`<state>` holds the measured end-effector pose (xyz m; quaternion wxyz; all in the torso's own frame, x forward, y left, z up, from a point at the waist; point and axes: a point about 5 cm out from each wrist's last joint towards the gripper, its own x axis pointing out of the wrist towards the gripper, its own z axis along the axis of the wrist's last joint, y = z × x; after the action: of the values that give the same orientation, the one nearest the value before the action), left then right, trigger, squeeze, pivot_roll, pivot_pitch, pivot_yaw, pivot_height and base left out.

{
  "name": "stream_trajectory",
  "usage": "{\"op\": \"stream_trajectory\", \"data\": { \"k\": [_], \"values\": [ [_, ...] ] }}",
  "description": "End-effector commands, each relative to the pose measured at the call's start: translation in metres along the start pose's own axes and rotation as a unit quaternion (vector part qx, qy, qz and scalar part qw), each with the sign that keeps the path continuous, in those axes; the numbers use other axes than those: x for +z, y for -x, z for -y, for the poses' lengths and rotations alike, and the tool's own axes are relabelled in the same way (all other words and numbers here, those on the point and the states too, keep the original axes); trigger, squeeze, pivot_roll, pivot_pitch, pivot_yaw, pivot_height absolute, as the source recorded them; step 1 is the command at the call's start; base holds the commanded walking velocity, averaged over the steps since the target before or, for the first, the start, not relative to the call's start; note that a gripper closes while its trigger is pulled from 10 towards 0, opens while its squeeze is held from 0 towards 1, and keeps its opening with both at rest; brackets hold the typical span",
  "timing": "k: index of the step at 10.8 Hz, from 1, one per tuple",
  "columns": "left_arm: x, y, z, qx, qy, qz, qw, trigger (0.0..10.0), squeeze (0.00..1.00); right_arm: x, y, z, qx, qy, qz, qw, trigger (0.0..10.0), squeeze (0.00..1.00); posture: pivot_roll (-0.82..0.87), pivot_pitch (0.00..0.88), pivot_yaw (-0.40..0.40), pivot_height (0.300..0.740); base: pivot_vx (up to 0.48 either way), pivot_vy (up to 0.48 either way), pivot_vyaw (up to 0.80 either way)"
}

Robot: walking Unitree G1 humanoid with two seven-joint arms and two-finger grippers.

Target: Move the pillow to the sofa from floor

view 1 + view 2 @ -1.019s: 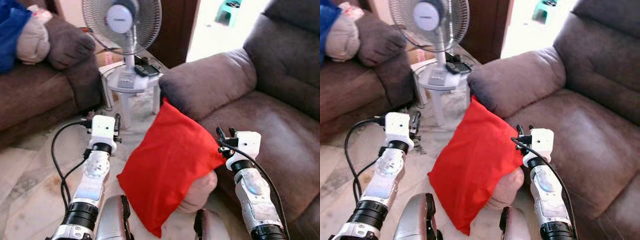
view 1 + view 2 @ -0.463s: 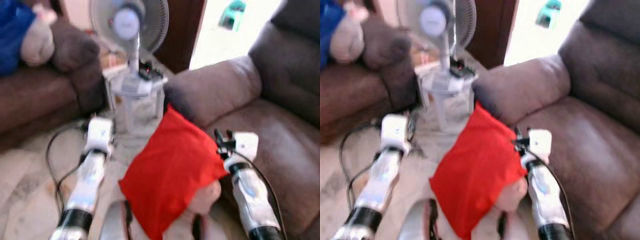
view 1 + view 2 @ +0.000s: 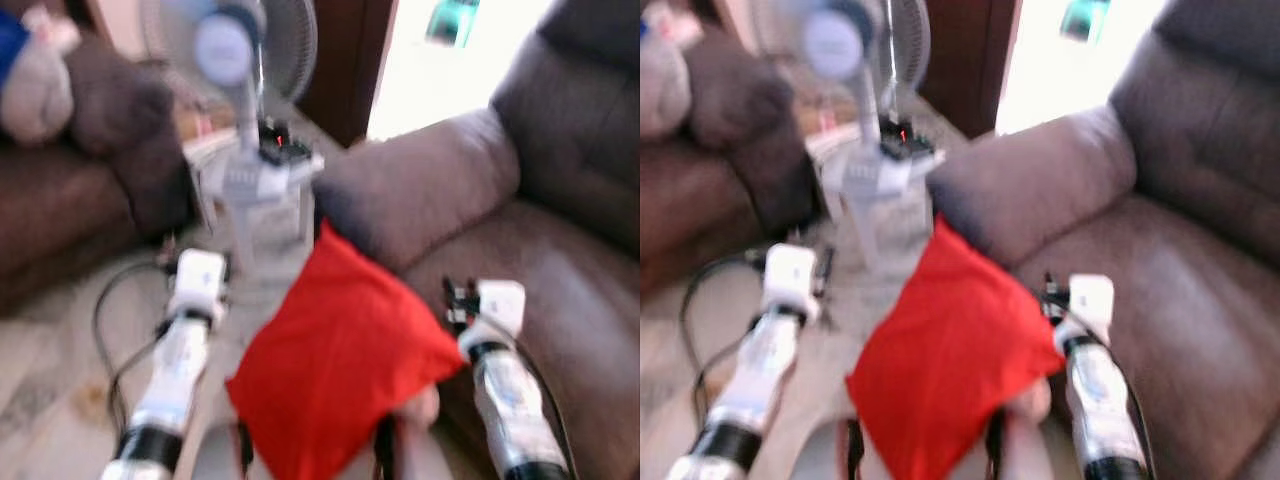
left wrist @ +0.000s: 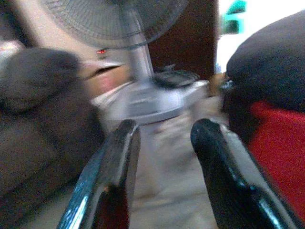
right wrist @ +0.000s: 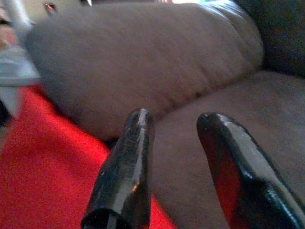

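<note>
The red pillow is seen on the floor, propped on edge against the front of the brown sofa, with its top corner reaching up to the sofa's padded armrest. It lies between the two arms in the blurred head views, and nothing is gripping it. A pale rounded object, too blurred to be identified, shows at its lower right edge.

The right gripper is held just beside the pillow's right edge, over the front of the seat; in the right wrist view its jaws are parted with nothing between them, and red fabric is seen below them. The left gripper is held well apart from the pillow's left side, pointed toward the standing fan; its jaws are likewise apart and empty.

The fan stands on a small white table near the armrest, and the left arm's own black cable loops from its wrist back to the arm. A second sofa with cushions is seen further left.

The pickup is judged not yet begun. A one-sided pinch on slack fabric could let the pillow sag and slip out as it is lifted. A wide sweep of the left arm could knock the fan's table. If the pillow is released too near the seat's front edge, it could slide back to the floor.
</note>
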<state>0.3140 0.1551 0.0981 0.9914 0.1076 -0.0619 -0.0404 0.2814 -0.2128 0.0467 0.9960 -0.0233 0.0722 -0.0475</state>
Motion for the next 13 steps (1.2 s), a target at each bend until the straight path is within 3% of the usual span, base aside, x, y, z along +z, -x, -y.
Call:
{"op": "stream_trajectory", "data": {
  "k": [1, 4, 5, 8, 9, 11, 13],
  "values": [
    [0.003, -0.001, 0.007, -0.030, -0.002, 0.005, 1.000, 10.0, 0.00, -0.004, 0.000, 0.009, -0.028, -0.003, -0.015, 0.999, 10.0, 0.00, 0.00, 0.000, -0.054, 0.570, 0.000, 0.000, 0.00],
    [0.003, -0.004, 0.009, -0.051, 0.009, -0.015, 0.999, 10.0, 0.00, -0.021, -0.003, 0.021, -0.087, -0.027, -0.109, 0.990, 10.0, 0.00, 0.01, 0.000, -0.056, 0.570, 0.000, 0.000, 0.00],
    [0.004, -0.005, 0.009, -0.060, 0.010, -0.016, 0.998, 10.0, 0.00, -0.030, -0.004, 0.021, -0.091, -0.051, -0.167, 0.980, 10.0, 1.00, 0.01, 0.000, -0.057, 0.570, 0.000, 0.000, 0.00],
    [0.009, -0.009, 0.003, -0.065, 0.022, -0.026, 0.997, 10.0, 0.00, -0.039, -0.012, 0.015, -0.094, -0.088, -0.247, 0.961, 10.0, 1.00, 0.02, 0.029, -0.052, 0.570, 0.000, 0.000, 0.00],
    [0.011, -0.010, 0.000, -0.065, 0.027, -0.028, 0.997, 10.0, 0.00, -0.037, -0.016, 0.010, -0.096, -0.112, -0.260, 0.954, 10.0, 1.00, 0.03, 0.038, -0.049, 0.570, 0.000, 0.000, 0.00],
    [0.012, -0.010, -0.003, -0.066, 0.027, -0.029, 0.997, 10.0, 0.00, -0.030, -0.024, 0.002, -0.092, -0.116, -0.263, 0.953, 10.0, 1.00, 0.04, 0.038, -0.045, 0.570, 0.000, 0.000, 0.00],
    [0.015, -0.012, -0.001, -0.074, 0.033, -0.032, 0.996, 10.0, 0.00, -0.032, -0.023, 0.008, -0.127, -0.162, -0.282, 0.937, 10.0, 1.00, 0.03, 0.041, -0.039, 0.570, 0.000, 0.000, 0.00]
  ]
}}
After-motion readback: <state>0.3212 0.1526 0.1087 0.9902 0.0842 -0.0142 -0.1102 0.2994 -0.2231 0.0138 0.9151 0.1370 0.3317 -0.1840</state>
